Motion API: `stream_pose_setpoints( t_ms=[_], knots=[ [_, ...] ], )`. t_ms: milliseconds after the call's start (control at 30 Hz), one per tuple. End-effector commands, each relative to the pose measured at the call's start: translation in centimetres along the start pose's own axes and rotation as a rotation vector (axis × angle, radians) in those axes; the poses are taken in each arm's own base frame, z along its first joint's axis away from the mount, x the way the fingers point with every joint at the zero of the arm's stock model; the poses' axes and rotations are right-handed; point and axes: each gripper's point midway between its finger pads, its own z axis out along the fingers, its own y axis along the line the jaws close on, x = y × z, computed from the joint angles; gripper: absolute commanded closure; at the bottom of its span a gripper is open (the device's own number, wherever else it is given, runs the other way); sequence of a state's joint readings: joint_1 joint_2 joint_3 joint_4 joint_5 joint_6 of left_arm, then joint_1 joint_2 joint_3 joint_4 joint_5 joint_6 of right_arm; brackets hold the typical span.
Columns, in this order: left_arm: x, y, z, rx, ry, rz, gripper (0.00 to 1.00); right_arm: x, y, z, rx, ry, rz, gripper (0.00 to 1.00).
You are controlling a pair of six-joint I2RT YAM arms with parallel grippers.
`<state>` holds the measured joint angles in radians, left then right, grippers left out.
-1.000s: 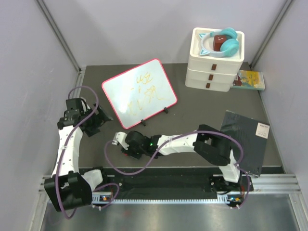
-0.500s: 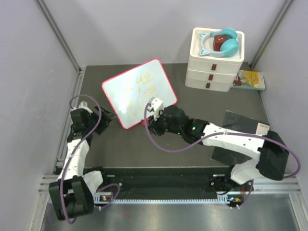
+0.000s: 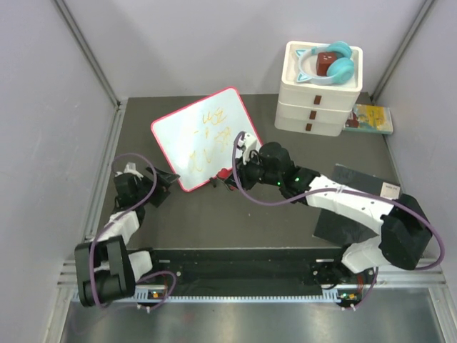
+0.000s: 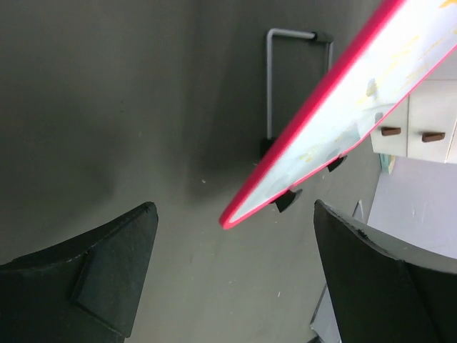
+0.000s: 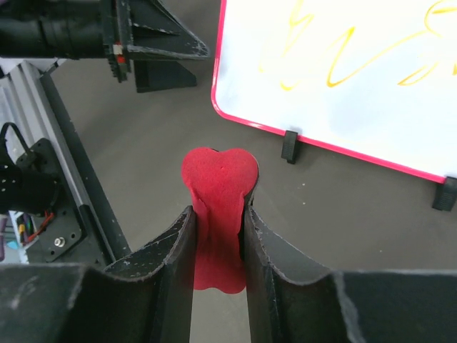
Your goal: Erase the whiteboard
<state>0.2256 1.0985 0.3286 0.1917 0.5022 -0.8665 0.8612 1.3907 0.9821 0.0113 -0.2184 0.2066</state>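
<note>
Right arm has swung up from the front of the table in the last second. The right gripper (image 5: 218, 221) is now just below the whiteboard's (image 3: 203, 136) bottom edge, jaws pinched on a red eraser (image 5: 218, 179) that sticks out past the tips. The left gripper (image 3: 161, 180) has pulled in to the board's near-left corner, spread wide and holding nothing.

The board stands propped and tilted at the table's back left, yellow scribbles (image 5: 335, 68) all still there. I'd lift the eraser onto the face and wipe lightly, because those little feet (image 5: 289, 145) look easy to shove. There's room on the left. The drawer stack (image 3: 320, 93) is near on the right, so go easy that way.
</note>
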Motion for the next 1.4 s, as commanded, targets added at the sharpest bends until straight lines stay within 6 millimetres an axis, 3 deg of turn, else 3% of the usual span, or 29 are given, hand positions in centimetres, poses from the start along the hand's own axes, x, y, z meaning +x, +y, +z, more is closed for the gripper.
stream_pose_setpoints(
  t_ms=[0, 133, 333, 400, 533, 700, 933, 1200, 1367],
  knots=[
    [0.1, -1.0, 1.3, 0.124, 0.017, 0.008, 0.11, -2.2, 0.6, 1.1, -0.098, -0.076, 0.047, 1.0],
    [-0.2, -2.0, 1.9, 0.243, -0.019, 0.059, 0.13, -2.1, 0.0, 2.2, -0.088, -0.068, 0.055, 1.0],
    [-0.3, -1.6, 2.2, 0.277, -0.054, 0.088, 0.14, -1.4, -0.9, 5.0, -0.083, -0.041, 0.05, 1.0],
    [-0.8, -2.5, 2.2, 0.322, -0.078, 0.119, 0.16, -2.0, -1.1, 5.6, -0.087, -0.064, 0.051, 1.0],
    [-1.2, -2.7, 3.0, 0.361, -0.079, 0.126, 0.23, -2.4, -2.1, 7.0, -0.077, -0.08, 0.079, 1.0],
    [-0.8, -4.9, 3.6, 0.522, -0.044, 0.177, 0.37, -3.0, -3.8, 8.3, -0.034, -0.118, 0.115, 1.0],
    [-0.7, -5.9, 3.7, 0.606, -0.044, 0.176, 0.45, -3.6, -4.9, 9.5, 0.015, -0.12, 0.107, 1.0],
    [-0.9, -7.2, 2.6, 0.626, -0.069, 0.261, 0.76, -3.5, -6.9, 11.0, 0.098, -0.127, 0.101, 1.0],
    [-1.0, -6.8, 3.0, 0.581, -0.066, 0.319, 0.99, -3.1, -8.2, 11.9, 0.149, -0.13, 0.114, 1.0]
  ],
)
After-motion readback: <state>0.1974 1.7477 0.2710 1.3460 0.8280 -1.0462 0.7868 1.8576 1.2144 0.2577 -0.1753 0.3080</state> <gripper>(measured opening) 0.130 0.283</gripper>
